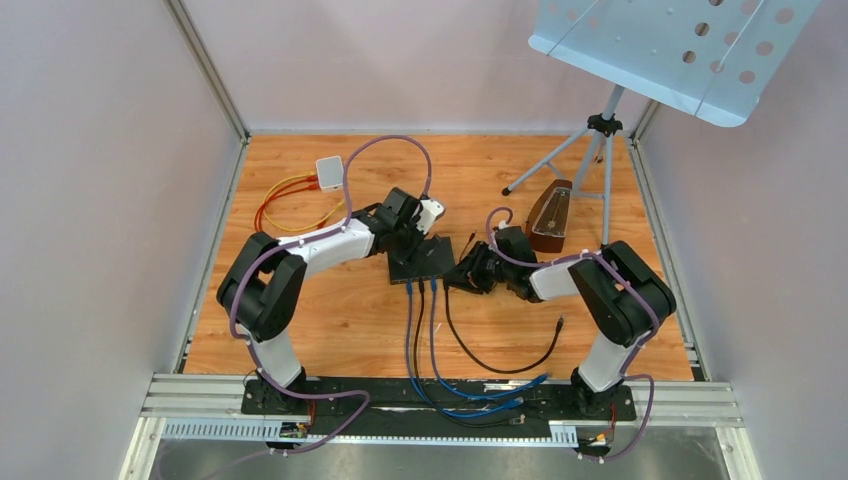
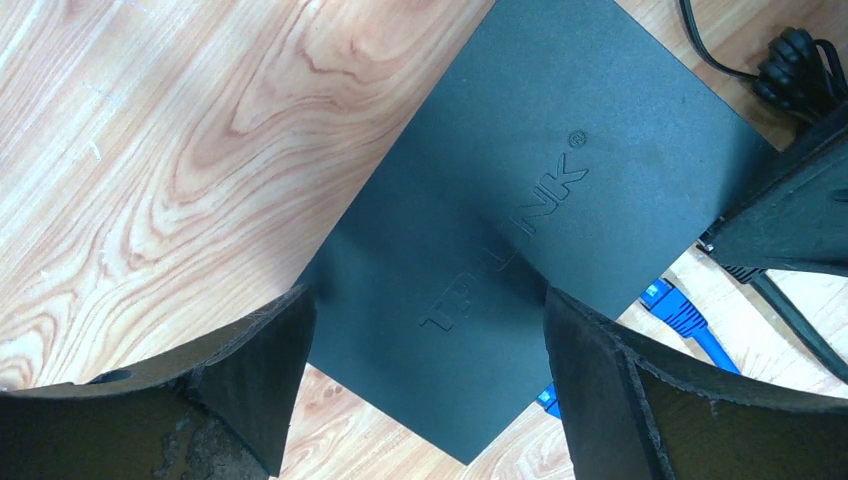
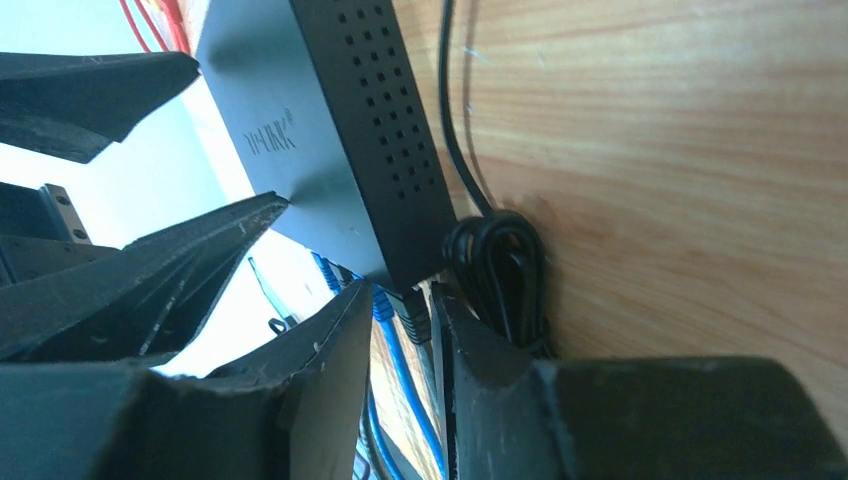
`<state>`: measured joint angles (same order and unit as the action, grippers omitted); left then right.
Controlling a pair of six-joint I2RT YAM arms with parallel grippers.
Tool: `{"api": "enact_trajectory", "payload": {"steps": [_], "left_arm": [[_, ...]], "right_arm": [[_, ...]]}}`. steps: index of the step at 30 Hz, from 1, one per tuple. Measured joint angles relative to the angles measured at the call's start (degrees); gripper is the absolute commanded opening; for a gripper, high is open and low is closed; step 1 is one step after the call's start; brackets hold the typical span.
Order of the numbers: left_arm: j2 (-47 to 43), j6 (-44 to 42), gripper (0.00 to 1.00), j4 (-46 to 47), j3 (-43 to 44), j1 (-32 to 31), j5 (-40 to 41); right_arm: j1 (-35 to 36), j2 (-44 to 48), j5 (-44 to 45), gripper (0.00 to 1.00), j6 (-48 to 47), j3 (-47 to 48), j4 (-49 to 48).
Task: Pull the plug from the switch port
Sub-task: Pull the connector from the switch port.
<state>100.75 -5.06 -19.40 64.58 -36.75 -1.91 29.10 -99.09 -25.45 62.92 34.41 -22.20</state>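
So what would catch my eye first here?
Two robot hands crowd one flat black box in the middle of the wooden table: the left hand sits astride it, the right hand noses at the edge where blue cables plug in. A pale blue music stand looms over the far right corner.

The top camera sits high past the table's (image 1: 330, 335) 6 o'clock edge, looking steeply down on all of it, the switch (image 1: 421, 260) at centre. The left wrist camera hangs close above the switch, facing straight down. The right wrist camera lies low and close at the switch's 3 o'clock, facing 9 o'clock. All share the switch and blue cables (image 1: 408, 320).
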Motion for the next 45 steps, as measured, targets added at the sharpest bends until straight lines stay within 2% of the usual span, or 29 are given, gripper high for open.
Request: {"api": "enact_trajectory", "payload": {"steps": [6,12,23,30,39,43,45], "left_arm": [[0.42,-0.44,0.88,-0.13,0.42,0.00,-0.85],[0.76,-0.44,0.87,-0.11,0.63,0.00,-2.10],[0.85,-0.46,0.85,-0.11,0.66,0.00,-2.71],[0.85,-0.48,0.85,-0.11,0.66,0.00,-2.75],[0.85,-0.46,0.84,-0.09,0.63,0.00,-2.78],[0.85,-0.46,0.84,-0.09,0.63,0.00,-2.78],[0.83,-0.44,0.84,-0.07,0.61,0.00,-2.80]], "right_arm": [[0.11,-1.33,0.07,0.35,2.71,-1.55,-6.36],[0.13,-2.62,-0.04,0.29,5.40,-2.89,-11.02],[0.13,-2.93,0.07,0.24,5.84,-2.95,-10.64],[0.13,-2.45,-0.37,0.38,3.26,-1.38,-7.56],[0.15,-2.25,-0.46,0.18,2.16,-0.55,-5.27],[0.13,-2.25,-0.68,0.02,1.99,-0.26,-4.96],[0.13,-2.12,-1.14,0.00,1.46,-0.22,-4.81]]}}
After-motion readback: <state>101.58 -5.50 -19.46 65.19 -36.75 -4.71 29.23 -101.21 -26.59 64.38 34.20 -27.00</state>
